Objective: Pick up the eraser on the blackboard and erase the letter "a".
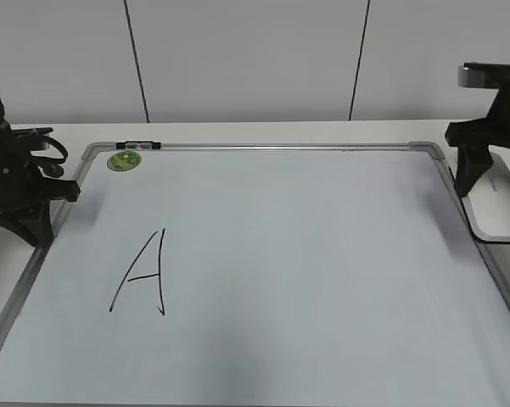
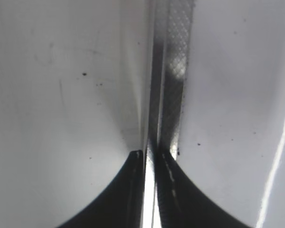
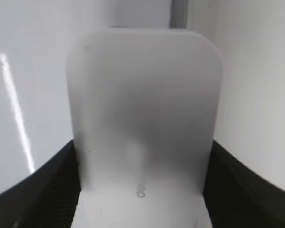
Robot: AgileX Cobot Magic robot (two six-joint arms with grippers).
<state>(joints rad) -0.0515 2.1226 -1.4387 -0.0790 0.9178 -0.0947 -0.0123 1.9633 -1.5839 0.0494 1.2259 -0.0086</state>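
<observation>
1. Right wrist view: the eraser [image 3: 144, 118] sits between the right gripper [image 3: 142, 190] fingers, which flank both sides; whether they squeeze it, I cannot tell.
2. I judge a loose hold could drop it at the blackboard [image 1: 322, 254] right edge.
3. Only a letter [image 1: 144, 275], capital-shaped, shows; wiping elsewhere risks failure.
4. Left gripper [image 2: 149, 161], pinched nearly closed, idles at the frame.
</observation>
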